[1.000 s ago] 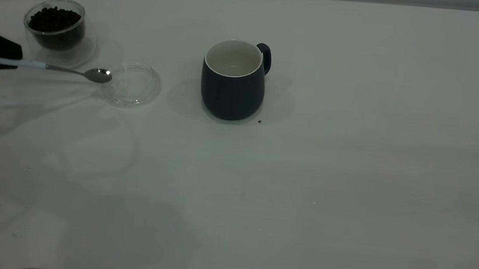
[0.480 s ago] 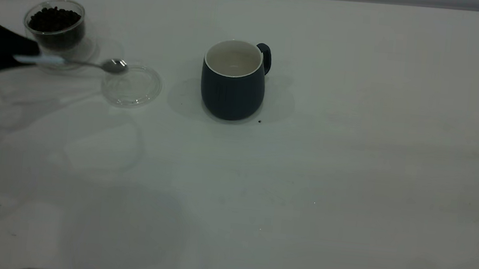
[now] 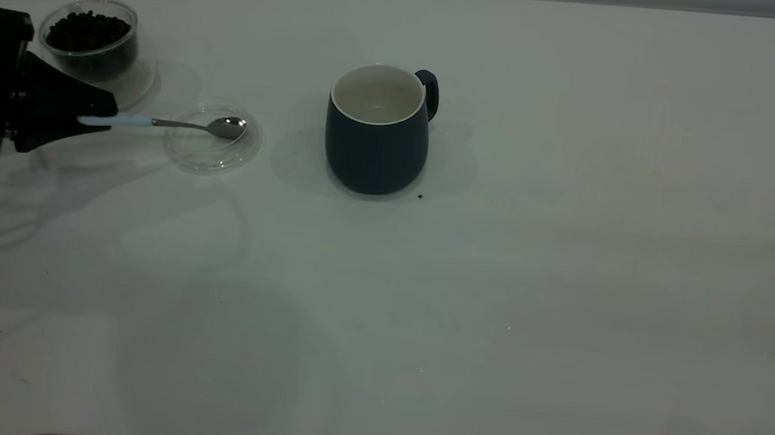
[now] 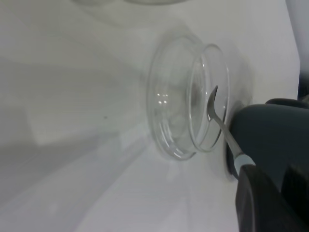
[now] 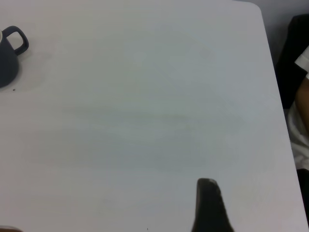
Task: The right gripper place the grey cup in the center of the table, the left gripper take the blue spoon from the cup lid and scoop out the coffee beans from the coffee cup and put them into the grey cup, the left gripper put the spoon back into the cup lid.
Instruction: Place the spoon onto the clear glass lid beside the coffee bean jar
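Observation:
At the table's left edge, my left gripper (image 3: 95, 117) is shut on the pale handle of the blue spoon (image 3: 176, 125). The spoon lies nearly level, and its empty metal bowl is over the clear cup lid (image 3: 212, 151). Whether it touches the glass I cannot tell. The coffee cup (image 3: 88, 57) with coffee beans (image 3: 87, 31) stands just behind the gripper. The grey cup (image 3: 375, 145) stands upright mid-table, handle to the back right, white inside bare. The left wrist view shows the spoon (image 4: 219, 121), lid (image 4: 183, 121) and gripper (image 4: 246, 169). My right gripper (image 5: 106, 220) is open, over bare table (image 5: 145, 121).
A single dark speck (image 3: 420, 196) lies at the grey cup's base. A person's arm (image 5: 299, 96) shows beyond the table's edge in the right wrist view. The table's whole right half and front are bare white surface (image 3: 564, 298).
My left gripper has come farther into view and moved right with the spoon. The spoon's bowl went from beside the lid's left rim to over the lid.

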You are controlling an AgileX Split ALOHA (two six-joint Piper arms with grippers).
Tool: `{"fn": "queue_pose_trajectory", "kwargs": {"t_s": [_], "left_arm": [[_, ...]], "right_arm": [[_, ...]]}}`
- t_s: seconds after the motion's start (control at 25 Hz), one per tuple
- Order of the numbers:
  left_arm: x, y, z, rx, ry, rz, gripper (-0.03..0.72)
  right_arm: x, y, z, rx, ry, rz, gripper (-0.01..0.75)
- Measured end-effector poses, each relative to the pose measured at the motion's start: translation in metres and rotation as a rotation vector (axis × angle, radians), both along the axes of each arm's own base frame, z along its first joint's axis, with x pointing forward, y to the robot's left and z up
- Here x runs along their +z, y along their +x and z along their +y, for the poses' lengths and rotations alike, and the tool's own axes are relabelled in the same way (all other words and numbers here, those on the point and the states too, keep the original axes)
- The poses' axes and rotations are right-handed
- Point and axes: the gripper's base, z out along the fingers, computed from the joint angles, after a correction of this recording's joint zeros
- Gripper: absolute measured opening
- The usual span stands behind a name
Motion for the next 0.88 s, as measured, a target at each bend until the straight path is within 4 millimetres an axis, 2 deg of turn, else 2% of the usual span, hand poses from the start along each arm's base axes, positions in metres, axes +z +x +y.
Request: {"fn": "queue_pose_trajectory", "kwargs": {"t_s": [0.24, 0.6, 0.68, 0.88], "left_arm": [[-0.004, 0.001, -0.013, -0.045, 0.051, 0.010, 0.129], [-0.008, 0.000, -0.015, -0.086, 0.087, -0.033, 0.150], [-0.008, 0.000, -0.015, -0.110, 0.115, -0.064, 0.190], [-0.009, 0.000, -0.014, -0.146, 0.157, -0.109, 0.396]], "right_arm": [[0.000, 0.000, 0.000, 0.000, 0.000, 0.000, 0.462], [0.000, 0.000, 0.000, 0.000, 0.000, 0.000, 0.462], [0.000, 0.000, 0.000, 0.000, 0.000, 0.000, 0.462], [0.000, 0.000, 0.000, 0.000, 0.000, 0.000, 0.462]]}}
